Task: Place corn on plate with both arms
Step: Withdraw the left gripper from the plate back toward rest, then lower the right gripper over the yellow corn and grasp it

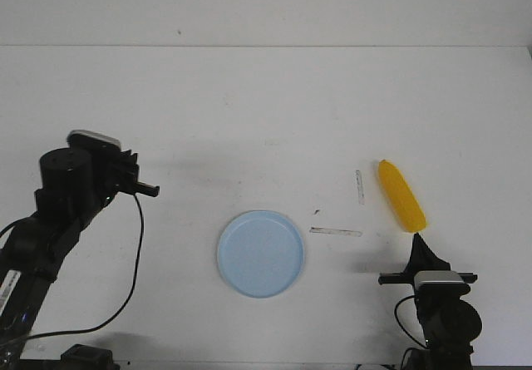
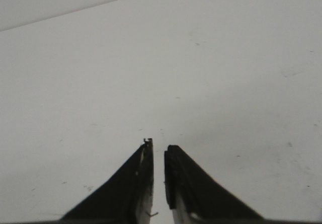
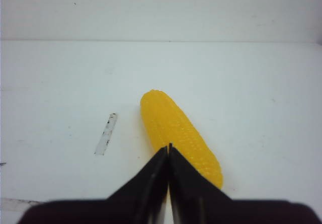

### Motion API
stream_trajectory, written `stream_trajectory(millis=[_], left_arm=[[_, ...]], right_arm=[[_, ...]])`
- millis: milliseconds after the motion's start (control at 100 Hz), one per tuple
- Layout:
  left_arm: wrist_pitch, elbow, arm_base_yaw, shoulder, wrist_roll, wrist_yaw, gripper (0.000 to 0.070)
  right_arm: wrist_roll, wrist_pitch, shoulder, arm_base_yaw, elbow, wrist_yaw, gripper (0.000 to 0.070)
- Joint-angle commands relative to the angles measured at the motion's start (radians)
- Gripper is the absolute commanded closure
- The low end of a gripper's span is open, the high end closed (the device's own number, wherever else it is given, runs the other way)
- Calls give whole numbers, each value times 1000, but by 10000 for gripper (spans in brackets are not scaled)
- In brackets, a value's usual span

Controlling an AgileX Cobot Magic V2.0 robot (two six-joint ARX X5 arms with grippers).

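front: corn (image 1: 401, 196) lies on table (image 1: 249, 104) just ahead of R claw (image 1: 417, 239), tip nearly at its near end; plate (image 1: 260, 253) well off to that claw's left, bare. L claw (image 1: 154, 190) far from both, over bare table.
L wrist: L claw (image 2: 158, 151) jaws almost together, thin gap, nothing held.
R wrist: R claw (image 3: 169, 147) jaws together, empty; corn (image 3: 178, 133) right beyond tip, tape strip (image 3: 105, 134) beside it.
handling: prob light, stiff, smooth, may roll or slip. Grip across mid-cob, not tapered end.
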Motion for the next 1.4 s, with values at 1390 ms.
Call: stream_trajectory(millis=[1390], left_arm=[[226,-521,139,-454,-178,-38,700]], right_arm=[[2,-116,658,0,900,-70,687]])
